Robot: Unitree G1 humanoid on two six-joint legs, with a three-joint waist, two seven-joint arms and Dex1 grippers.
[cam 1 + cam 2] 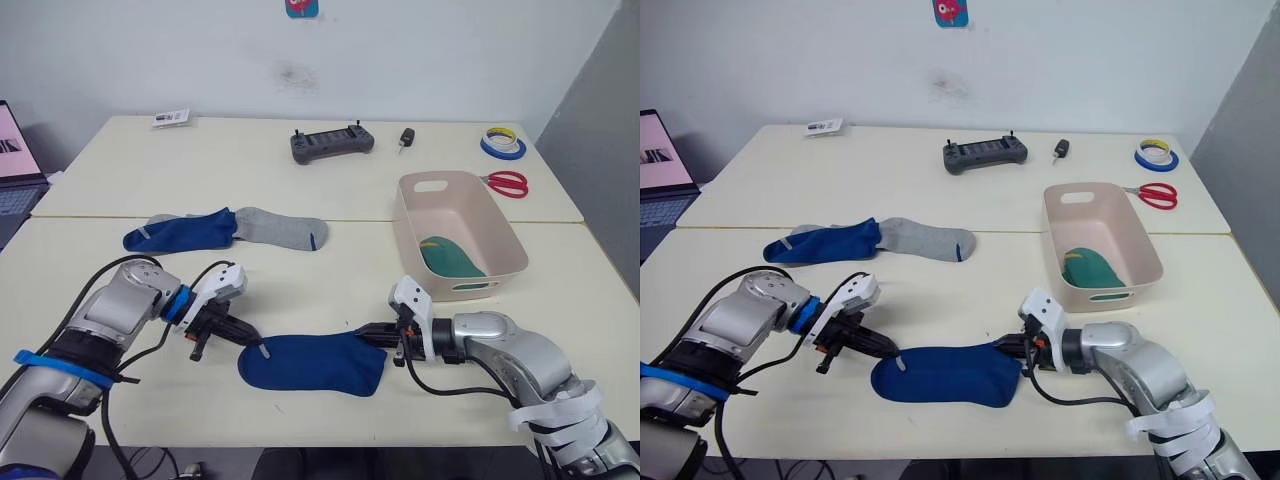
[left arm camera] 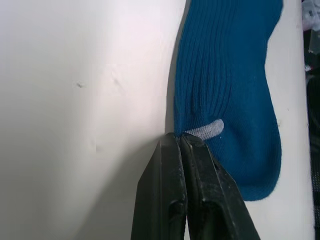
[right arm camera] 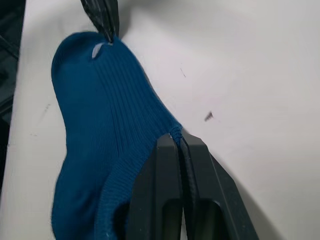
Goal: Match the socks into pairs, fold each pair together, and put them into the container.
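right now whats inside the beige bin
A green sock wad lies on the floor of the container, toward its near end. The near wall hides the floor just behind it, so anything there can't be seen.

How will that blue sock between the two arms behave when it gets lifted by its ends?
The blue sock will probably sag in the middle: it lies flat and limp on the table. It looks light, since the left gripper and right gripper each pinch only an edge. Its ribbed knit should resist slipping from the shut jaws.
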